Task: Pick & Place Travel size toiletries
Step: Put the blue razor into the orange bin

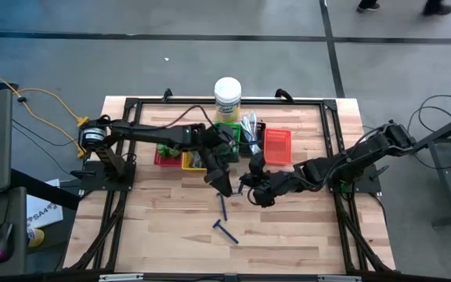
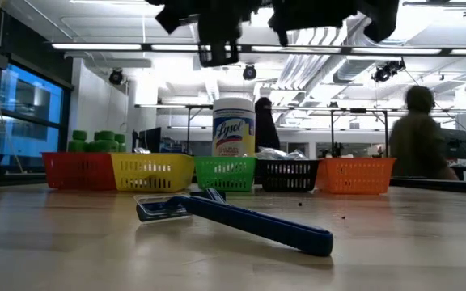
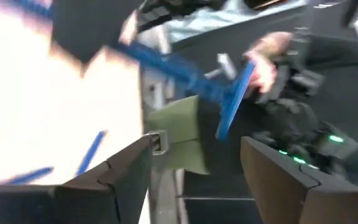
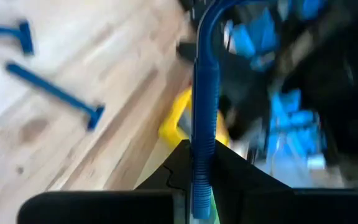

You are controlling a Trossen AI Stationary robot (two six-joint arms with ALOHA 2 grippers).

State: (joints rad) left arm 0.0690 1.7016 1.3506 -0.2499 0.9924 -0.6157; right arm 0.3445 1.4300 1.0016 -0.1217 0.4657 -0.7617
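My right gripper (image 4: 197, 186) (image 1: 250, 188) is shut on a dark-blue razor (image 4: 204, 93) above the table's middle. My left gripper (image 3: 194, 177) (image 1: 224, 185) hovers open just left of it, and its wrist view shows that razor (image 3: 229, 99) ahead of its fingers, apart from them. Two more dark-blue razors lie flat on the wood, one (image 1: 224, 207) just nearer than the grippers and one (image 1: 225, 231) nearer still (image 2: 241, 218). Green round pots (image 2: 95, 141) sit in the red tray. In the low view both grippers show only as dark shapes at the top. My right gripper pinches the razor's ribbed handle (image 4: 202, 165) between its two fingers. The handle runs along the fingers and straight out past their free ends, with the head end (image 4: 219, 7) farthest from them. The razor is lifted clear of the table.
A row of small trays stands at the far side: red (image 1: 163, 159), yellow (image 1: 193, 162), green (image 1: 227, 131), black (image 1: 250, 139) and orange (image 1: 278, 146). A tall Lysol jar (image 1: 227, 98) stands behind them. A person (image 2: 419, 137) is in the room beyond. Bare wood (image 1: 288, 235) spreads toward the near edge.
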